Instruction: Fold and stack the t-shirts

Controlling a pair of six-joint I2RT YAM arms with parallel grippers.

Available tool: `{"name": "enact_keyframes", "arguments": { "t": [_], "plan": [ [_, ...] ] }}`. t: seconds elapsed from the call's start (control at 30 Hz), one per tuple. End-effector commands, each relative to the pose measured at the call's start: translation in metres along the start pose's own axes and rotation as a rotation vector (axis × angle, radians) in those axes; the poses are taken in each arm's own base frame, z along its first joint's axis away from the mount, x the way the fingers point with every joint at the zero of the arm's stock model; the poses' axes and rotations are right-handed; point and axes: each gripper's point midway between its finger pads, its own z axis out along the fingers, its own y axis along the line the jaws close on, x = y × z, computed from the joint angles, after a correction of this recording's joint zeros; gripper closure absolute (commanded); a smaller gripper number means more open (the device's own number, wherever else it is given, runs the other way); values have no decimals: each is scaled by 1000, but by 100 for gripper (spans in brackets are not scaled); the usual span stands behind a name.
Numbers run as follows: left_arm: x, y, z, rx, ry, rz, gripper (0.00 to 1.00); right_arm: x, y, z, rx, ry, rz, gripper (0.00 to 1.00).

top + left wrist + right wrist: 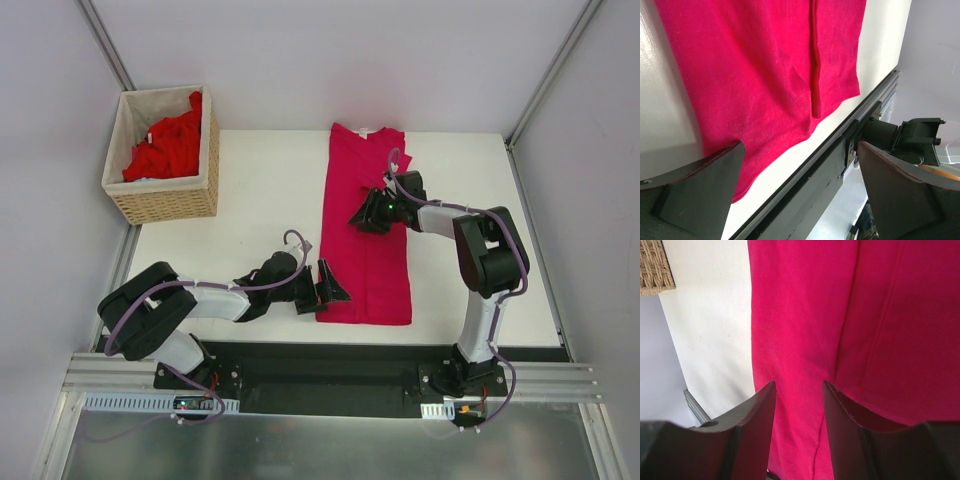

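White counter: magenta t-shirt lying folded lengthwise, twelve to six.
Your left end effector is hovering spread wide at its seven-o'clock corner; your right end effector is sitting half-narrowed on mid-shirt, and you cannot tell if it is pinching cloth.

- The magenta-crimson soft cloth t-shirt lies flat on the white table, right of its middle. It is folded lengthwise into a long narrow rectangle.
- Its collar, with a small white neck label, points to the far edge. Its hem lies near the near edge.
- A straight folded edge runs down its length.
- The bright red cloth t-shirts lie crumpled in a heap inside the woven wicker basket at the far left corner.
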Motion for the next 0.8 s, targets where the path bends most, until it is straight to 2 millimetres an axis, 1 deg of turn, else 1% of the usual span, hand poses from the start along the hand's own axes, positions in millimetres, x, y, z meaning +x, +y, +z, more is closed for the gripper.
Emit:
{"name": "enact_keyframes", "arguments": {
  "t": [0.0, 0.33, 0.57, 0.77],
  "plan": [
    [14, 25, 1, -85, 41, -10, 1, -7, -2, -2, 3, -22, -20, 54],
    [14, 24, 1, -81, 41, -8, 1, -5, -9, -1, 8, -19, -5, 52],
    [14, 25, 1, -83, 40, -9, 1, -4, -9, 2, 5, -14, -1, 52],
    [14, 26, 1, -83, 40, -10, 1, -4, -6, 6, 0, -8, -3, 52]
  ]
}}
